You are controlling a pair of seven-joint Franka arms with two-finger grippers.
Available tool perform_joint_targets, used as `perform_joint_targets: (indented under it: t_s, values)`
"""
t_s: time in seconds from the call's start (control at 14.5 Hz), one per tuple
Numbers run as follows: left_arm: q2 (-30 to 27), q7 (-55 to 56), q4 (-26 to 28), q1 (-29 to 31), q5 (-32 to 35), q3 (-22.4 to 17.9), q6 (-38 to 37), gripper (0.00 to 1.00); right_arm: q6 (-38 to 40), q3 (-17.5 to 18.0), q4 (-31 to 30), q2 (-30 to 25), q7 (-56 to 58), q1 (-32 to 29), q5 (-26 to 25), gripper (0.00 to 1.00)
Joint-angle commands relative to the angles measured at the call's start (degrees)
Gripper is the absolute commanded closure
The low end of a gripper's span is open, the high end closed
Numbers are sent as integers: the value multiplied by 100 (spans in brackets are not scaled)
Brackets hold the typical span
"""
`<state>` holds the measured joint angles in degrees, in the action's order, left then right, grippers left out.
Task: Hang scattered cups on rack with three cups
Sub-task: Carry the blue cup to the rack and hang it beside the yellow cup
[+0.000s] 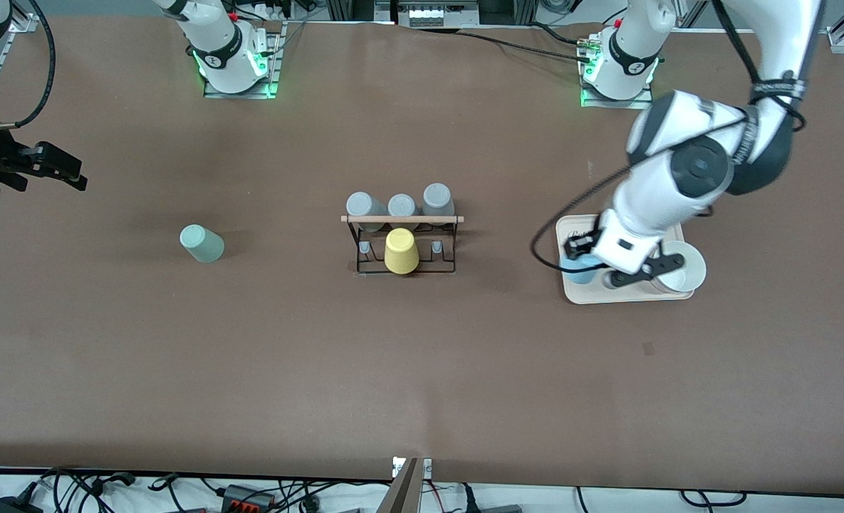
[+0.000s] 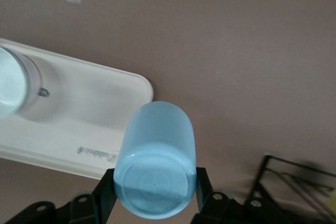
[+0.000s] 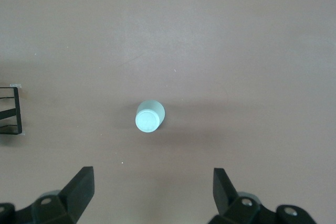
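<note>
My left gripper (image 1: 587, 262) is shut on the light blue cup (image 1: 577, 273), over the corner of the cream tray (image 1: 571, 292) nearest the rack. In the left wrist view the cup (image 2: 157, 150) sits between my two fingers (image 2: 105, 192), its base toward the camera. The pale mint green cup (image 1: 202, 243) stands upright on the table, toward the right arm's end. My right gripper (image 1: 71, 174) hangs open and empty over the table; in its wrist view (image 3: 153, 182) the mint cup (image 3: 149, 117) stands below it. The black wire rack (image 1: 402, 246) stands mid-table.
The rack carries three grey cups (image 1: 400, 205) on its farther row and a yellow cup (image 1: 401, 251) on its nearer row, with bare pegs beside the yellow cup. A white cup (image 1: 681, 267) stands on the tray. A corner of the rack (image 2: 294, 182) shows in the left wrist view.
</note>
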<state>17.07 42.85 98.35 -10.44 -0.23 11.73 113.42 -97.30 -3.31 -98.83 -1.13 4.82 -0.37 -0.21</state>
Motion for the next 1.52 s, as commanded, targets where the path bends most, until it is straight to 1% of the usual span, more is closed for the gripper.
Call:
perform_joint_targets:
  t_s: [0.0,0.28,0.55,0.69,0.76,0.97,1.45]
  values:
    - [480,1116,-876,-483,-107,-4,-294,60,-18,5,-49,-37,89,-42,12,0]
    - [1112,2128,-1966,-1064,-240,-4,-812,60,-9,5,-49,-37,89,-34,13,0]
    - [1614,2858,-2635,-1583,-232,-12,-796,60,-52,5,-49,-37,89,-34,-5,0]
    - [1869,3140,-2960,-1741,-232,-21,-796,60,-61,5,-49,-28,89,-34,-5,0]
    - [1948,3254,-3005,-1864,-232,-21,-769,60,-70,5,-49,-28,89,-34,-14,0]
    - [2115,3396,-3005,-1979,-214,-30,-725,60,-193,5,-58,-28,89,-42,-14,0]
    - [2458,3449,-2883,-2076,-153,-39,-357,60,-167,5,-84,-19,89,-34,12,0]
